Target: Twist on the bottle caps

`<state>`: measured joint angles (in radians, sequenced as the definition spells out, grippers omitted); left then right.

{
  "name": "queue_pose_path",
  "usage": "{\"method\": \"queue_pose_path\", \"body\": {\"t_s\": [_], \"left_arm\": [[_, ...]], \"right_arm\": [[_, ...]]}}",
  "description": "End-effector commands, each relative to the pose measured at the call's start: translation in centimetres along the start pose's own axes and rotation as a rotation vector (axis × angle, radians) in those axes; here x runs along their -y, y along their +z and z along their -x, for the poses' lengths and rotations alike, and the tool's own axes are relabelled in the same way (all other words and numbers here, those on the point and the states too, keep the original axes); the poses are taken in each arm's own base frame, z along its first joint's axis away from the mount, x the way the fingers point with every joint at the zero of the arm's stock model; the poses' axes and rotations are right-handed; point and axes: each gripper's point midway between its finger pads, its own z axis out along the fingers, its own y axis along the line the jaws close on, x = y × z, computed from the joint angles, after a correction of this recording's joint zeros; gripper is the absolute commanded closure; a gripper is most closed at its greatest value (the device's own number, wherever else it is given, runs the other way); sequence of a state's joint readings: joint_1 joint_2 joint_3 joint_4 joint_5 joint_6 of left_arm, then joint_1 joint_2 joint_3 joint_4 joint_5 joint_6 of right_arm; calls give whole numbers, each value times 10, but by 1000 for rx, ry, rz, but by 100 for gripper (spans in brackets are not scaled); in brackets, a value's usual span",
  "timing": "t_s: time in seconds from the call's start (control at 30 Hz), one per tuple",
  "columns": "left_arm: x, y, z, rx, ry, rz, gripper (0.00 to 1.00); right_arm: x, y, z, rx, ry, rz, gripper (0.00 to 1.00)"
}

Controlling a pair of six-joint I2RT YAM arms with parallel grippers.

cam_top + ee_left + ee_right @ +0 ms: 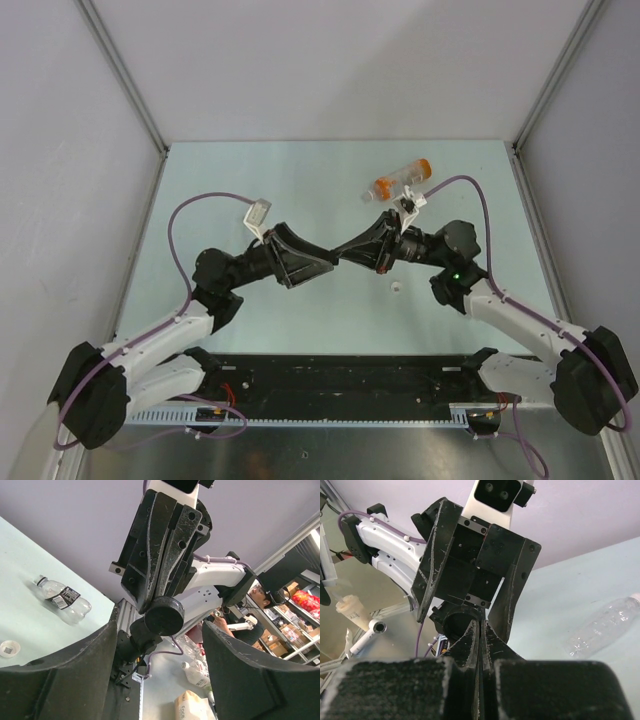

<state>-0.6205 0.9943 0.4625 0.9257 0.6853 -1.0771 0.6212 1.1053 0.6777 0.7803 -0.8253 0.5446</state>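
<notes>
My two grippers meet tip to tip above the middle of the table. My right gripper (345,253) (481,626) is shut and pinches a black cap (164,616) (451,626) by its rim. My left gripper (312,262) (160,652) is open, its jaws spread on either side of that cap without touching it. An orange-tinted bottle (400,182) lies on its side at the back, behind the right wrist. A white cap (396,289) (10,648) lies on the table in front of the right arm.
The left wrist view shows a clear bottle with a dark label (62,597) lying on the table. The right wrist view shows a clear bottle (605,627) lying on its side. Grey walls (330,70) enclose the table; a black rail (340,385) runs along its near edge.
</notes>
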Motion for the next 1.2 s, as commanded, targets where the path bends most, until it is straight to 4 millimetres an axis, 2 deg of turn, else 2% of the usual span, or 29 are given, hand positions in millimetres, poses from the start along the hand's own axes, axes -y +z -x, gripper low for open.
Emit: {"method": "queue_pose_path", "body": {"t_s": [0.0, 0.2, 0.47, 0.77, 0.9, 1.03, 1.17], "left_arm": [[25, 6, 12, 16, 30, -81, 31], [26, 4, 11, 21, 35, -83, 46], [24, 7, 7, -6, 23, -89, 48], [26, 9, 5, -20, 33, -107, 50], [26, 9, 6, -17, 41, -109, 56], [26, 8, 6, -15, 45, -109, 68], [25, 9, 5, -21, 50, -109, 71]], "right_arm": [[-12, 9, 19, 29, -83, 64, 100], [-4, 10, 7, -9, -67, 47, 100], [-4, 12, 7, -5, -84, 63, 100], [-12, 14, -4, -57, -95, 132, 100], [-14, 14, -8, -81, -115, 146, 100], [-11, 13, -13, -113, -127, 130, 100], [-4, 13, -15, -132, -129, 88, 96]]}}
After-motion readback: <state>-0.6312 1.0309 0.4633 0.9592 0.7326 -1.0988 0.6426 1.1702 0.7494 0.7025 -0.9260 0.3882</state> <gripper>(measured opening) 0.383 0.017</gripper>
